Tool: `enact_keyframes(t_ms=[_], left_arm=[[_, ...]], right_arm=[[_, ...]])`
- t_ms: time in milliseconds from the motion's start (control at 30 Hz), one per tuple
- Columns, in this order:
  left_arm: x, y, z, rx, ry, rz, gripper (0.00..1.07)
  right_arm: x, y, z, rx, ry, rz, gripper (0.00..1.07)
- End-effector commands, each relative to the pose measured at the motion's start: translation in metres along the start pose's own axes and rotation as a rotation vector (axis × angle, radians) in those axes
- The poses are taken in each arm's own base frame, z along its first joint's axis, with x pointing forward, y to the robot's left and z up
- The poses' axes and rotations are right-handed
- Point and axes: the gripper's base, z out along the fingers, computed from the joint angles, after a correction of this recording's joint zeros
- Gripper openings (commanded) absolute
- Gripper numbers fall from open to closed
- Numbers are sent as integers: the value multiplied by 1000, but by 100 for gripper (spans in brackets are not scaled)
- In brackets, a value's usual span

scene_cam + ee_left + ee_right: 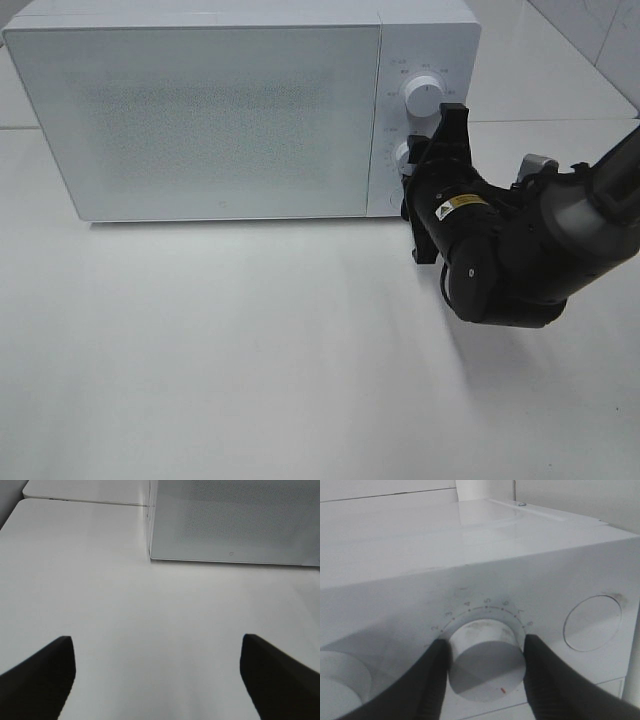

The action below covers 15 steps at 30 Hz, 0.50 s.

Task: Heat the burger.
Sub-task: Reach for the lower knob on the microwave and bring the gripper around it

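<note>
White tabletop [250, 350], microwave [200, 110] door shut.
Right gripper [487, 652] clamped on lower dial [485, 677], likely to set heating time; left gripper [155, 645] jaws apart, parked clear.

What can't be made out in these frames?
- Burger: in no view; the shut, frosted microwave door hides the inside.
- Lower dial: high view, mostly covered by the right pincer.
- Panel labels: high view, too small to read.
- Left pincer: wrist view, only its tips, cut off by the edge; absent from the high view.
</note>
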Motion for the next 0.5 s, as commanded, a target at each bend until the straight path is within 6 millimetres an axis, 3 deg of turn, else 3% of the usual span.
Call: enact_keyframes(t_ms=[33,300,500], left_arm=[[3,-1,-1,8,-13,-1,82],[3,-1,-1,8,-13,-1,82],[3,-1,-1,8,-13,-1,82]], right_arm=[[3,33,-2,-293,-13,-12,23],[-1,32,-2,-285,-62,-23,36],[-4,31,-2,-277,-100,-44,36]])
